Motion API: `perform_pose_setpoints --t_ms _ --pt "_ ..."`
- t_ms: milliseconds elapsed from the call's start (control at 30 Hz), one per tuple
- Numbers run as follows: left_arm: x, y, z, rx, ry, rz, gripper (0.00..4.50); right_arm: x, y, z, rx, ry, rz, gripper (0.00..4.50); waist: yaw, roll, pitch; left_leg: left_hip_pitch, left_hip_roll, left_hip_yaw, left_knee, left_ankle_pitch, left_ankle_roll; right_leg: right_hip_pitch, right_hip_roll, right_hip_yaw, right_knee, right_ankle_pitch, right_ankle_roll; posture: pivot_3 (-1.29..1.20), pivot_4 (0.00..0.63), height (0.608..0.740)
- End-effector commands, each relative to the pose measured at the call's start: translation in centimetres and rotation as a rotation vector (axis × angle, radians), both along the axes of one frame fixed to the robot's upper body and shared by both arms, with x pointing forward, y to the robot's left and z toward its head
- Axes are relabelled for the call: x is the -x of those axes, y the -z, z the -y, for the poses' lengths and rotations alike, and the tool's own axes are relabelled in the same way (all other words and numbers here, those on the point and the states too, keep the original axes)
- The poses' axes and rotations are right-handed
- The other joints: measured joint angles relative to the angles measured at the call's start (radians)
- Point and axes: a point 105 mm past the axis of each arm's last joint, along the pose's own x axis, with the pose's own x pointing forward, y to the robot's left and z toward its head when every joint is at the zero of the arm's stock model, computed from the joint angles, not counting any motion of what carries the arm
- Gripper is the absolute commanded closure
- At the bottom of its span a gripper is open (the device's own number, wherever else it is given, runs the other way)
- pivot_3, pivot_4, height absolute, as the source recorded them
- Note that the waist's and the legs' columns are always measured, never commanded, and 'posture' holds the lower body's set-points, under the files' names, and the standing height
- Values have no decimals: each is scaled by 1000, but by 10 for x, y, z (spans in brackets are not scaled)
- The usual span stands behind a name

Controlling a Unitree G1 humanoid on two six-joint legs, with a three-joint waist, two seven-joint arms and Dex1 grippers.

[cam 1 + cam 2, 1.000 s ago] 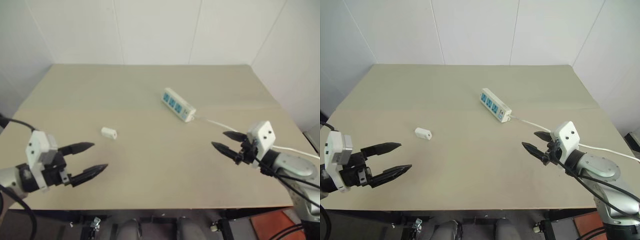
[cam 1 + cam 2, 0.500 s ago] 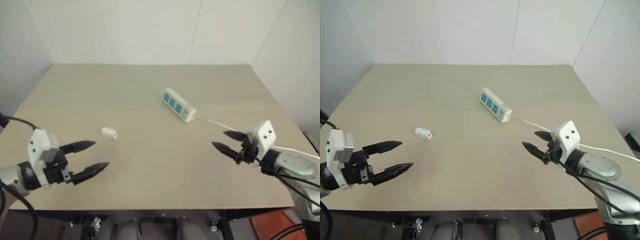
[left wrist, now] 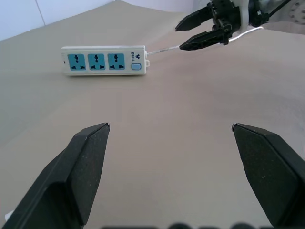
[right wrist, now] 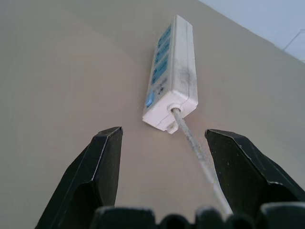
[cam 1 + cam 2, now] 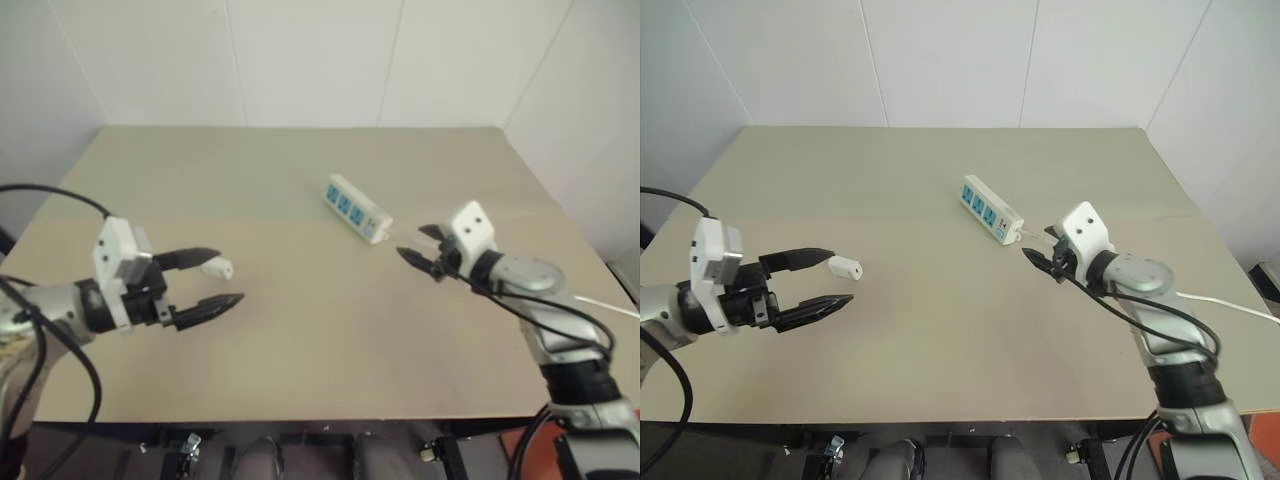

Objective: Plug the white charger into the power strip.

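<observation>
Both claws hung wide and empty: left gripper (image 5: 825, 282) reaching for the small white boxy charger (image 5: 845, 267) at its one o'clock, right gripper (image 5: 1042, 252) nearing the long white three-socket power strip (image 5: 991, 209); closing the right gripper at the strip's cable end should come next.

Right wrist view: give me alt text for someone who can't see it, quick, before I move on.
The right gripper's two black fingers stand open, framing the cable end of the power strip, which lies on its edge on the tan table. Its thin white cable runs back between the fingers, and the blue sockets and small switch face left along its side.
</observation>
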Motion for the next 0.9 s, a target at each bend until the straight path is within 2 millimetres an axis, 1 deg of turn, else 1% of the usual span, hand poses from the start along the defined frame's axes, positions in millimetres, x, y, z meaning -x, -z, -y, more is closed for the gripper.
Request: perform_pose_setpoints --t_ms 33,100,200,233,267,333,400,500,567,633,700,833,900 --pt "-3 -7 4 -1 8 54 0 -29 3 9 146 133 56 1169 -1 0 0 0 0 0 0 0 0 0 0 0 0 0 0 0 150 740" --pt "-3 -8 4 2 10 58 0 -39 10 7 191 150 48 1169 -1 0 0 -2 0 0 0 0 0 -3 0 0 0 0 0 0 150 740" --pt "-1 -7 2 3 4 60 0 -47 21 6 267 147 32 1169 0 0 0 -7 0 0 0 0 0 -8 0 0 1 0 0 0 150 740" --pt "0 -7 1 5 -1 59 0 -48 25 5 267 132 20 1547 0 0 0 -10 0 0 0 0 0 -11 -1 0 2 1 0 0 150 740" --pt "2 -6 1 5 -4 59 0 -48 28 3 262 119 10 1729 -1 0 0 -11 0 0 1 0 0 -13 -1 0 3 1 0 0 150 740" --pt "3 -5 0 6 -10 58 0 -49 28 2 250 105 15 2416 -1 0 0 -12 0 0 1 0 0 -14 -1 1 4 1 0 0 150 740" --pt "6 -4 -1 7 -19 54 0 -47 22 -3 229 78 39 3153 -1 0 0 -12 0 0 1 0 0 -14 -1 1 5 1 0 0 150 740" --pt "8 -2 -2 6 -27 50 0 -43 17 -7 205 40 58 4082 -1 0 0 -11 0 0 1 0 0 -13 -1 0 6 1 0 0 150 740" --pt "8 -2 -3 7 -28 48 0 -40 14 -10 196 15 67 4476 -1 0 0 -11 0 0 1 0 0 -14 -1 0 6 1 0 0 150 740" --pt "8 -1 -3 8 -28 47 0 -35 11 -14 184 -15 71 4492 -1 0 0 -11 0 0 1 0 0 -14 -1 0 6 1 0 0 150 740" --pt "7 -1 -3 8 -25 47 0 -27 4 -23 159 -71 94 4492 -1 0 0 -11 0 0 1 0 0 -14 -1 0 6 1 0 0 150 740" --pt "6 -3 -1 5 -18 49 0 -1 -18 -40 59 -187 129 4492 -1 0 0 -11 0 0 1 0 0 -14 0 0 7 1 0 0 150 740" --pt "6 -4 0 3 -15 49 0 15 -23 -44 21 -232 120 4492 0 0 0 -11 0 -1 1 0 0 -14 -1 0 7 1 0 0 150 740"
